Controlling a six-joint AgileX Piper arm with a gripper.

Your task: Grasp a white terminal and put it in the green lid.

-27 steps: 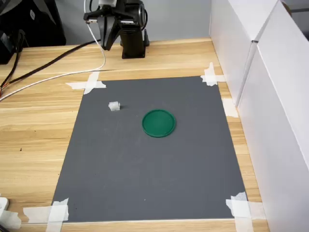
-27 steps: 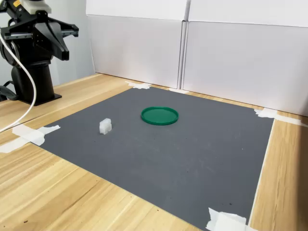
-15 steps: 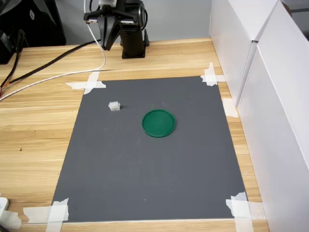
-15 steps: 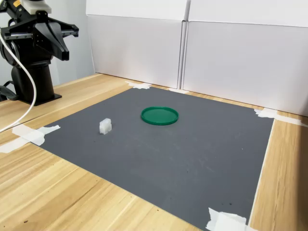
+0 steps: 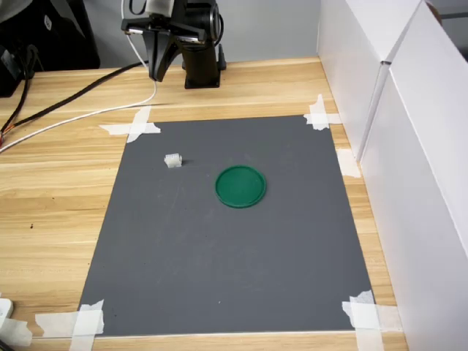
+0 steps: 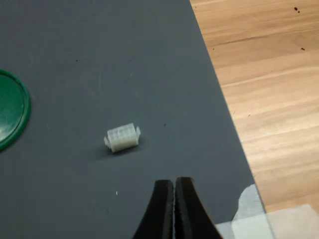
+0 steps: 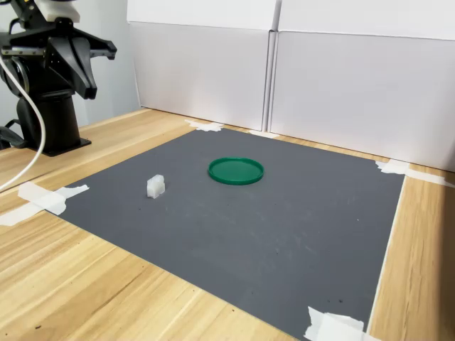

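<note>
While ridged (translucent), white terminal [image 6: 122, 138] lies flat.

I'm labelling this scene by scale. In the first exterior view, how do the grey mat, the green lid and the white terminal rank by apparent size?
Largest to smallest:
1. grey mat
2. green lid
3. white terminal
All three lie flat on the table, so nearness hardly affects the order.

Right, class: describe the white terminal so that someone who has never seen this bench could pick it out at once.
Start from the dark grey mat taped to the wooden table. In the first exterior view, look to the left of the green lid, nearer the arm's base. There lies the white terminal, a tiny translucent ridged block, standing proud of the mat, unlike the flat white tape pieces at the mat's corners.
</note>
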